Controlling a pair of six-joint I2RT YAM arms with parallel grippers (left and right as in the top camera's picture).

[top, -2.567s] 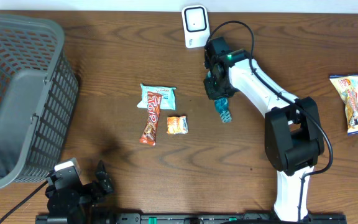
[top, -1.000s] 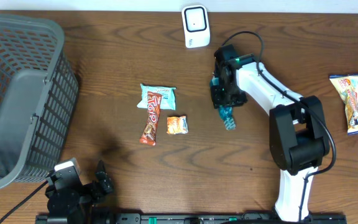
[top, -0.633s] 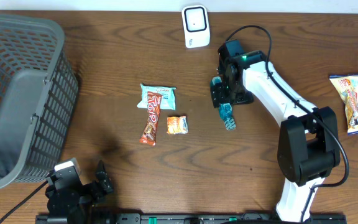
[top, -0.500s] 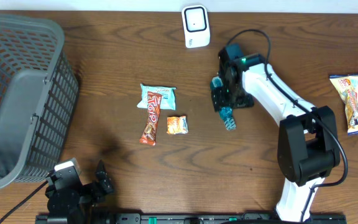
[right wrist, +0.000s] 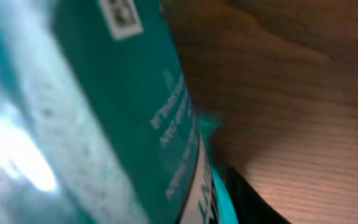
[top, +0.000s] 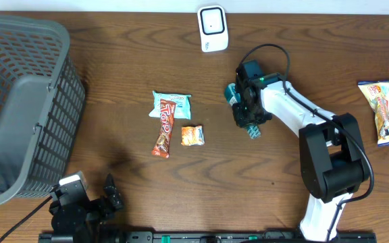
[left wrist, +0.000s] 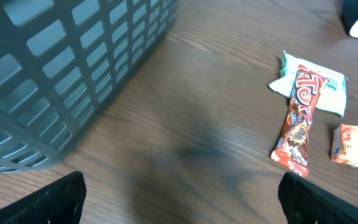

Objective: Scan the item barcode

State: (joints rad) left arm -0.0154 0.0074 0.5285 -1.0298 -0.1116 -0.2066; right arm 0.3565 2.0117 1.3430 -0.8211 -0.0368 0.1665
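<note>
The right gripper [top: 247, 111] clenches its jaws on the teal packet [right wrist: 123, 106], presumably to bring its barcode to the scanner [top: 212, 27], while the left gripper [left wrist: 182, 202] idles, jaws released.

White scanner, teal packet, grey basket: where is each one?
white scanner [top: 212, 27], overhead view, middle of its front face.
teal packet [top: 252, 129], overhead view, its exposed lower end.
grey basket [top: 63, 125], overhead view, its mesh side wall.

The wooden table [top: 113, 67] bore a grey basket [top: 19, 101] at nine o'clock, a white scanner [top: 212, 27] at twelve, a yellow snack bag [top: 387, 111] at three, and mid-table a pale blue packet [top: 174, 102], red bar [top: 163, 131] and orange packet [top: 192, 135].
</note>
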